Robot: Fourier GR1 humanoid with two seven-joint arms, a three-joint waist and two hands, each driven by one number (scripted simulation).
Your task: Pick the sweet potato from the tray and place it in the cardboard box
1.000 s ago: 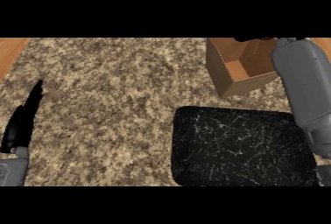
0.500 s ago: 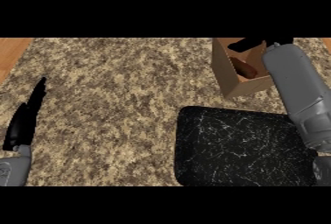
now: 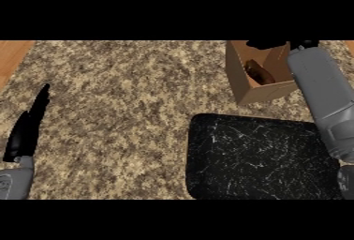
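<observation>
While spreading across nearly the whole head view, serves as the base for everything: speckled granite counter (image 3: 124, 103), with a strip of wooden floor (image 3: 12, 56) showing at ten o'clock. Next in size, at five o'clock: black marbled tray (image 3: 259, 159), lying flat on the counter, nothing on its surface. Running up the three o'clock edge above the tray: grey right forearm (image 3: 321, 93), reaching toward one o'clock. At one o'clock, just beyond the tray's far edge but apart from it: open cardboard box (image 3: 257, 89), tilted slightly, its inside visible. At eight o'clock: left hand (image 3: 27, 129), black, fingers straight and together, pointing toward twelve, holding nothing, resting over the counter well apart from the tray. At the box's far rim, at the very top of the scene: right hand (image 3: 269, 44), mostly cut off; cannot tell how its fingers stand. Smallest, inside the box against its back wall: brown sweet potato (image 3: 259, 71), clear of the hand.
</observation>
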